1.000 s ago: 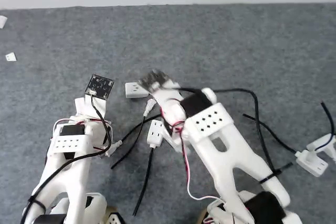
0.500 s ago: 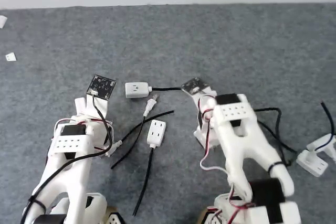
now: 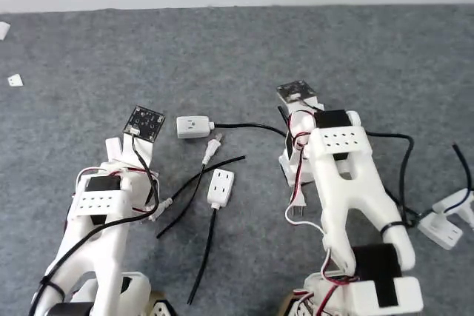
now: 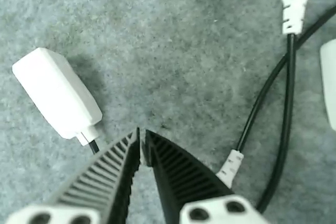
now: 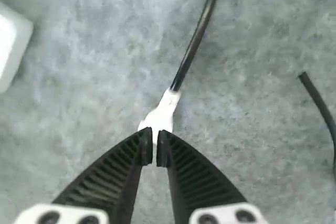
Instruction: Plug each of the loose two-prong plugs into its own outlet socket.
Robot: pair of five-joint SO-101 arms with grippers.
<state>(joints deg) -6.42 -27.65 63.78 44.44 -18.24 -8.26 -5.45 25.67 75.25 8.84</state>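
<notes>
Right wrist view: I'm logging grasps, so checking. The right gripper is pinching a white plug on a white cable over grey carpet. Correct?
Not quite: the cable is black, not white. The right wrist view shows the right gripper not pinching but shut above a white plug on a black cable over grey carpet.

The tabletop (image 3: pixel 355 64) wears grey cloth — matt, fuzzy, rough like felt. An outlet socket (image 4: pixel 56 94) is smooth white plastic with a faint sheen. The cable (image 5: pixel 197 38) has a glossy black sheath; its plug (image 5: pixel 161 109) is white moulded plastic. The left gripper (image 4: pixel 142 139) and right gripper (image 5: pixel 154 145) are matt black plastic, ribbed inside.
</notes>
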